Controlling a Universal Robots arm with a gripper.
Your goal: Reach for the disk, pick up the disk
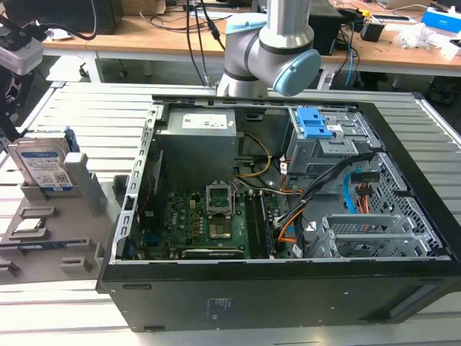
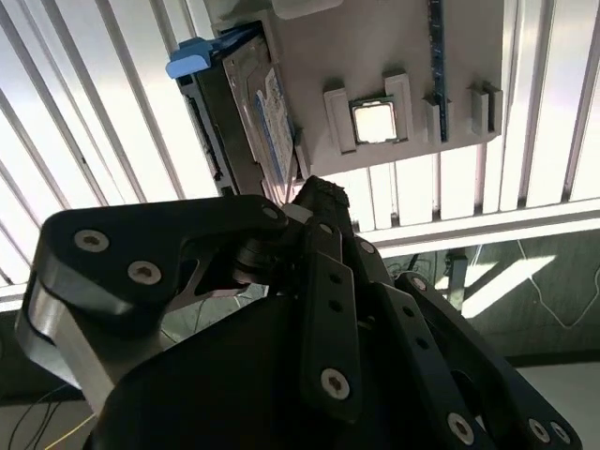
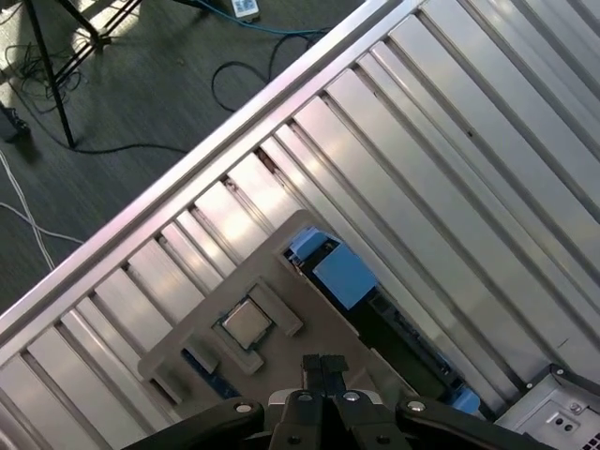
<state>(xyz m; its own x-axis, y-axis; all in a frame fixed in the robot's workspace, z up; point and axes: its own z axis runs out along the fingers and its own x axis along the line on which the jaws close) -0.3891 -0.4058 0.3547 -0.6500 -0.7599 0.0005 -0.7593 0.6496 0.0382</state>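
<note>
1. Exterior view: the disk stands upright in a grey holder on the exterior view's left, beside an open computer case.
2. First wrist view: the gripper hovers over the holder, apart from the disk, its claw tips together and clasping nothing.
3. Second wrist view: a processor chip is seated near the disk's slot.
4. Setting: slatted aluminium table; wooden desks behind.

Slatted desk recorded; grey holder laid on it, chip seated flat, disk stood on edge beside. Hand over holder, fingertips together.
</note>
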